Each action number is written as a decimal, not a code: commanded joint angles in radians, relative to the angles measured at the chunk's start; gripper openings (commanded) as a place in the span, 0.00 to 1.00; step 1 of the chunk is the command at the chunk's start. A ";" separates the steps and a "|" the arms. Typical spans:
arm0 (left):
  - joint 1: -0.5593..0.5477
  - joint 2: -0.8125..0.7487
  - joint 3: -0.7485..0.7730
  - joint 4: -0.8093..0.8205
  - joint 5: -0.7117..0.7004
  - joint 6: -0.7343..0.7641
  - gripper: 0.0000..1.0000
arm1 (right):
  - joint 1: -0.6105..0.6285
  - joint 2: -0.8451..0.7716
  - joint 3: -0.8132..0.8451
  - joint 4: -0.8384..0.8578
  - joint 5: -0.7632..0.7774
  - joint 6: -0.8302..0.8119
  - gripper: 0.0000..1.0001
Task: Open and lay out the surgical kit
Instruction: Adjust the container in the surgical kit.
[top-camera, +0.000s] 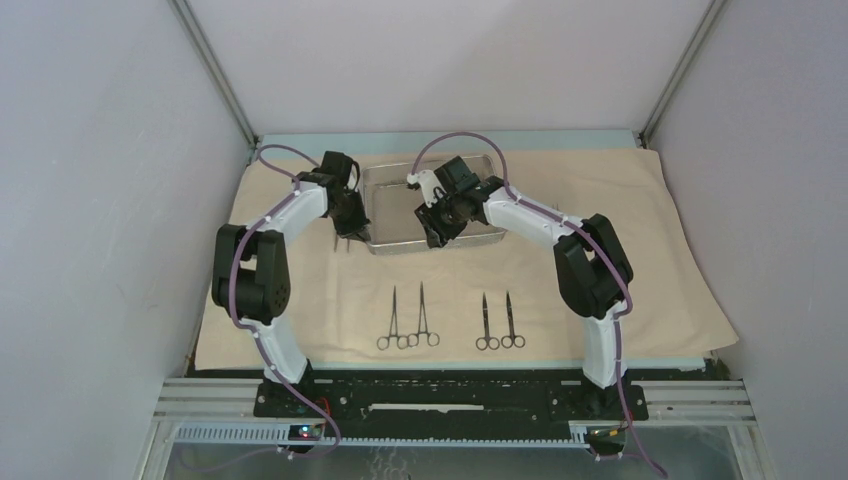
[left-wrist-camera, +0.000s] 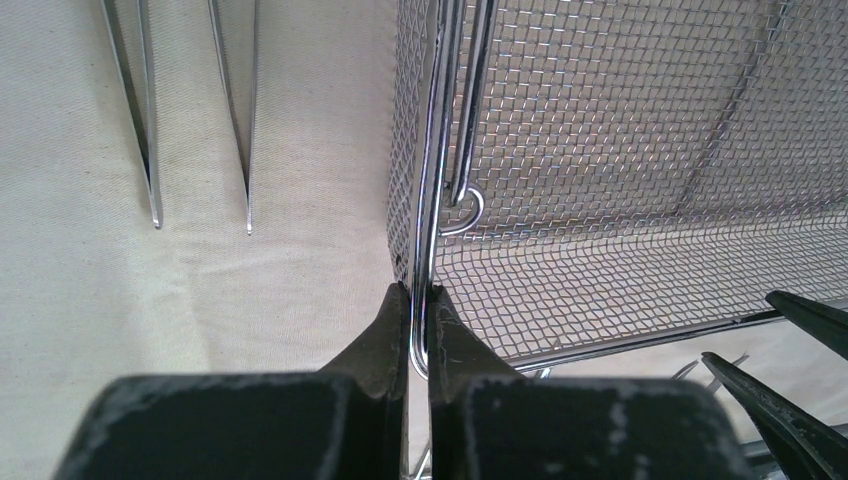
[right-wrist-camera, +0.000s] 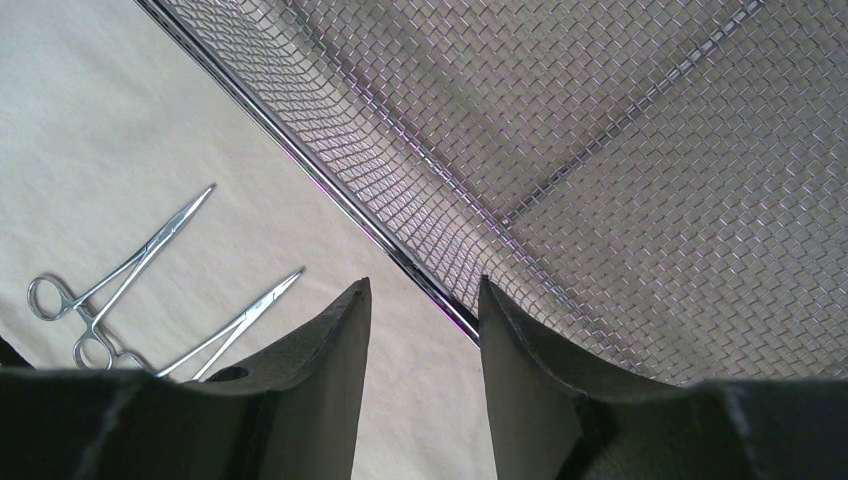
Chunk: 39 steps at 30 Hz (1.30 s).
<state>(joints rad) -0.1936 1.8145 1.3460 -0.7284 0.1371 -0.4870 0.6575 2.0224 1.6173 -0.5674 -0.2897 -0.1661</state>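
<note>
The beige cloth wrap (top-camera: 600, 200) lies spread flat. On it at the back stands the steel mesh tray (top-camera: 400, 195), empty as far as its mesh shows. My left gripper (top-camera: 347, 232) is at the tray's left front corner. In the left wrist view it (left-wrist-camera: 420, 295) is shut on the tray's rim wire (left-wrist-camera: 432, 150). My right gripper (top-camera: 437, 238) hangs over the tray's front edge. In the right wrist view it (right-wrist-camera: 424, 285) is open, one finger on each side of the rim (right-wrist-camera: 330, 195). Two slim tweezers (left-wrist-camera: 150, 150) lie left of the tray. Ring-handled clamps (top-camera: 408, 320) and scissors (top-camera: 498, 324) lie in pairs near the front.
Grey walls close in the left, right and back. The cloth's front edge (top-camera: 450, 362) runs just ahead of the arm bases. My right gripper's fingers (left-wrist-camera: 790, 345) show at the lower right of the left wrist view, near the tray's front rim.
</note>
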 joint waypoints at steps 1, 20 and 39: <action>0.005 0.013 0.075 0.017 0.019 0.004 0.00 | 0.019 -0.063 -0.022 -0.036 -0.038 0.036 0.51; 0.006 0.064 0.160 -0.020 0.019 0.025 0.00 | 0.035 -0.077 -0.051 -0.022 -0.047 0.055 0.50; 0.007 0.034 0.202 -0.016 -0.017 0.023 0.34 | 0.017 -0.077 0.041 0.017 0.033 0.079 0.63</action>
<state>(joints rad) -0.1928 1.8980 1.4685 -0.7975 0.1364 -0.4469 0.6701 1.9968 1.5803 -0.5381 -0.2775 -0.1223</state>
